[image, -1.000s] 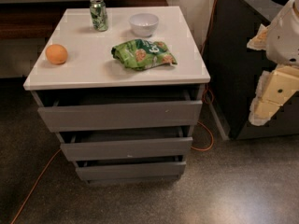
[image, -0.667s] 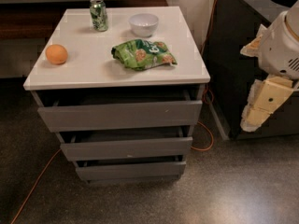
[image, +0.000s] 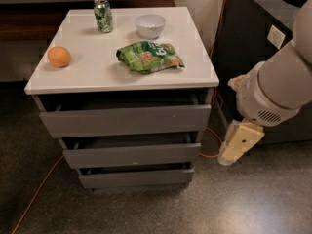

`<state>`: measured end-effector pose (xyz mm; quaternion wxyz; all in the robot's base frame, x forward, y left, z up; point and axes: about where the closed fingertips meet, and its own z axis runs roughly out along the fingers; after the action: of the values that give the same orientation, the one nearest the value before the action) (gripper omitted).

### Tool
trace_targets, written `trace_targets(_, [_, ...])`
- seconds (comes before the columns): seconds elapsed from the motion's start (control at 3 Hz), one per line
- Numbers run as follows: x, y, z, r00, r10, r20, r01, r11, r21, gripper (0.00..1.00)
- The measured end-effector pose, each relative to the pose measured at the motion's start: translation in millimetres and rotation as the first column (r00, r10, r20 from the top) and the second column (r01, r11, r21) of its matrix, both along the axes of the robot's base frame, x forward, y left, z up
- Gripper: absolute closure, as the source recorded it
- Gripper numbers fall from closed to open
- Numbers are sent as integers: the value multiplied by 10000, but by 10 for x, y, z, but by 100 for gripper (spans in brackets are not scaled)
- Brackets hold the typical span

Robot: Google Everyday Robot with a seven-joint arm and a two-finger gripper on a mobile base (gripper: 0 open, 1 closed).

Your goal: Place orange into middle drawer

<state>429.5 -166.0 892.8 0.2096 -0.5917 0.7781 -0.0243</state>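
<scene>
Camera view: looks down on the front of cabinet (image: 122, 74), arm (image: 278, 89) enters from right
gripper (image: 240, 143): cream piece hanging low off the white arm, just right of the cabinet, about level with the middle drawer; nothing seen in it, released or clenched cannot tell
change: over the last second gripper has swung down and left from the right edge of the frame, now near the cabinet's right side; nothing on the cabinet has moved
middle drawer (image: 131, 155): second of three grey fronts, slightly ajar like the other two, only a dark gap showing above it, looks too narrow for fruit
orange (image: 59, 56): on cabinet top near the left edge, well apart from gripper, untouched
other: green can (image: 103, 15) and white bowl (image: 150, 25) at back, chip bag (image: 148, 56) mid-top, floor cable (image: 36, 194) lower left
meaning: arm probably heading for the drawer first to pull it wider; orange pick-up not yet started, task early
</scene>
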Motion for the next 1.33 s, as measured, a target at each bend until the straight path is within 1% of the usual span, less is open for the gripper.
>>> trace_targets(0.33, [-28, 280, -686, 9994, -235, -234, 248, 9979, 591, 0])
trace_targets(0.67, [-13, 411, -1073, 9984, -336, -450, 381, 9941, 1013, 0])
trace_targets(1.0, [-13, 411, -1073, 9984, -336, -449, 380, 9941, 1013, 0])
trace_targets(1.33, [30, 433, -1359, 9982, -213, -569, 276, 9932, 1134, 0])
